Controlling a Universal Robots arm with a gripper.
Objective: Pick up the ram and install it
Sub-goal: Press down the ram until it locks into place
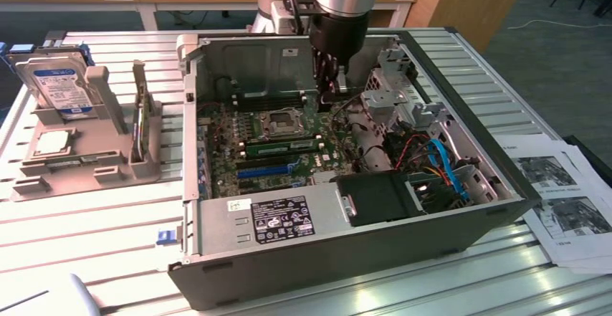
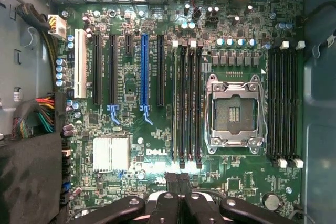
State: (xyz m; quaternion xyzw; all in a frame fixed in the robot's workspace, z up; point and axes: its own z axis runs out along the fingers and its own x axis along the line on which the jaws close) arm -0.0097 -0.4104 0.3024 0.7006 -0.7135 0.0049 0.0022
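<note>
The arm reaches down steeply from above the worktop's far edge, its silver wrist section vertical and a black body below it. The tool (image 1: pixel 330 90) points straight down, hanging low over the far half of the worktop. In the wrist view the tool (image 2: pixel 177 182) has its two dark fingers (image 2: pixel 170 181) pressed together, jaws fully closed.

Ram (image 1: pixel 287 146): long narrow green circuit-board stick, seated on edge in motherboard slot inside open computer case, beside processor socket; runs lengthwise along the exterior view's left-right direction; free of gripper.
</note>
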